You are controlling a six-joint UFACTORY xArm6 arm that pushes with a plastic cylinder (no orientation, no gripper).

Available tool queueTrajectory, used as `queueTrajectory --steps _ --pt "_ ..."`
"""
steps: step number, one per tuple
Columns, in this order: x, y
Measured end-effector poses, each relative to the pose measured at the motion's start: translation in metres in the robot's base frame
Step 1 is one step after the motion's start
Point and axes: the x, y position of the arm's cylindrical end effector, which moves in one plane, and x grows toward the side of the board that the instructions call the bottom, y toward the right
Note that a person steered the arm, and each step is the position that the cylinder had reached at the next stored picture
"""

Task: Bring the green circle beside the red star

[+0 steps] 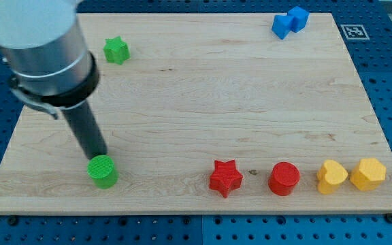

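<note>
My tip (pixel 99 157) touches the green circle (pixel 103 171), well left of the red star (pixel 225 178).

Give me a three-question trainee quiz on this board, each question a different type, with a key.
1. True or false: my tip sits at the top edge of the green circle.
2. What lies directly to the view's right of the red star? A) red circle B) green star C) blue blocks
3. Fill in: the two yellow blocks sit at the view's bottom ____.

Key: 1 true; 2 A; 3 right.
</note>
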Motion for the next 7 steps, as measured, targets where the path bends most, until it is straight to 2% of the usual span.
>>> queueTrajectory --steps 2,4,7 --pt "0.038 -0.018" --pt "0.033 -0.015" --pt "0.042 0.04"
